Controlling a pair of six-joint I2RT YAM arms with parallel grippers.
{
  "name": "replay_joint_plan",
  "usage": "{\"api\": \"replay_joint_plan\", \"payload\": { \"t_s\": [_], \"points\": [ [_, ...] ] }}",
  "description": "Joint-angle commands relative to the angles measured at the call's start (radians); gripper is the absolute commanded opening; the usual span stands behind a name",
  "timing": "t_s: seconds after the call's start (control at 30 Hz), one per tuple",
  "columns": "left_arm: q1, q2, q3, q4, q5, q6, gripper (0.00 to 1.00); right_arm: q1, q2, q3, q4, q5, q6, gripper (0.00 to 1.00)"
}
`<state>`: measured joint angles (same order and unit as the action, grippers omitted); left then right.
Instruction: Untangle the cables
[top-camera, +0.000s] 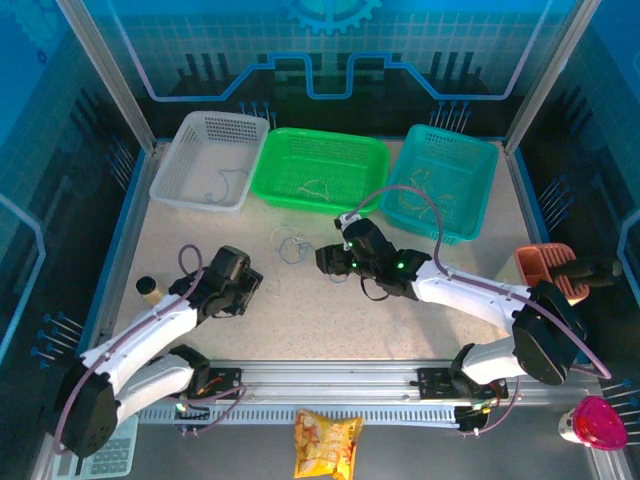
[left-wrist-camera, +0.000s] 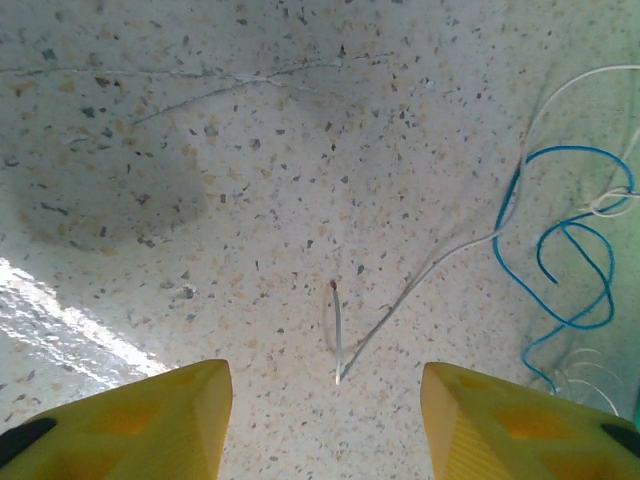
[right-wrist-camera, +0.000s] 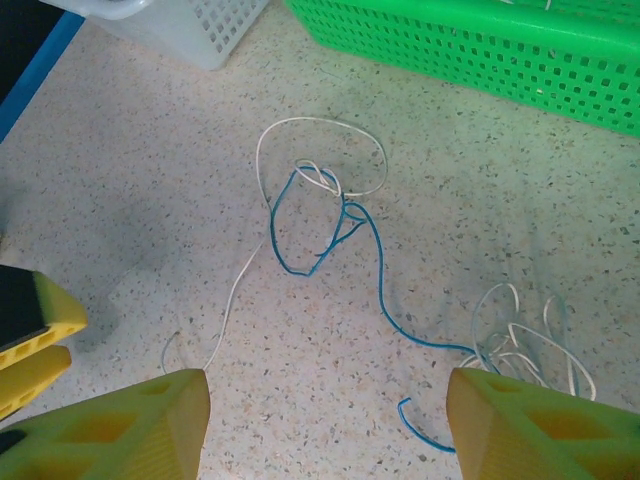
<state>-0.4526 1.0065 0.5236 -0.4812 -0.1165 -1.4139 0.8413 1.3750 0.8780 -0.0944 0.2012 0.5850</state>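
Left gripper (left-wrist-camera: 322, 385): jaws apart, empty; white cable (left-wrist-camera: 338, 345) end lies between them.
Right gripper (right-wrist-camera: 327, 395): jaws apart, empty.
Tangled cables (right-wrist-camera: 340, 195): just left of it.
Green basket (right-wrist-camera: 480, 50): beyond it.

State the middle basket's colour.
The basket is bright green; top external view shows it best.

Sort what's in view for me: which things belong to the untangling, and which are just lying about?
Job: blue cable, white cable; likely also the white basket, green basket and teal basket.
Lying about: snack bag, brown cylinder, orange holder, pink object.
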Motion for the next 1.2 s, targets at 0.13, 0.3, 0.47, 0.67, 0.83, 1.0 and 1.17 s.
{"api": "replay_joint_plan", "payload": {
  "t_s": [0.13, 0.3, 0.47, 0.67, 0.83, 1.0, 1.17],
  "points": [
    [-0.070, 0.150, 0.078, 0.024, -0.055, -0.016, 0.55, -0.023, -0.049, -0.046, 0.014, 0.009, -0.004, 0.64],
    [-0.108, 0.240, 0.113, 0.039, -0.074, -0.027, 0.54, -0.035, -0.072, -0.055, 0.009, 0.009, -0.007, 0.65],
    [-0.127, 0.299, 0.137, 0.052, -0.079, -0.034, 0.52, -0.043, -0.087, -0.063, 0.009, 0.010, -0.007, 0.65],
    [-0.146, 0.345, 0.157, 0.056, -0.086, -0.048, 0.46, -0.046, -0.111, -0.081, 0.004, 0.018, -0.004, 0.65],
    [-0.158, 0.379, 0.151, 0.071, -0.081, -0.069, 0.42, -0.049, -0.130, -0.096, 0.001, 0.029, -0.001, 0.65],
    [-0.166, 0.408, 0.147, 0.082, -0.079, -0.077, 0.39, -0.052, -0.149, -0.101, -0.007, 0.039, 0.000, 0.65],
    [-0.166, 0.421, 0.134, 0.087, -0.091, -0.078, 0.28, -0.054, -0.168, -0.103, -0.021, 0.051, -0.002, 0.65]
  ]
}}
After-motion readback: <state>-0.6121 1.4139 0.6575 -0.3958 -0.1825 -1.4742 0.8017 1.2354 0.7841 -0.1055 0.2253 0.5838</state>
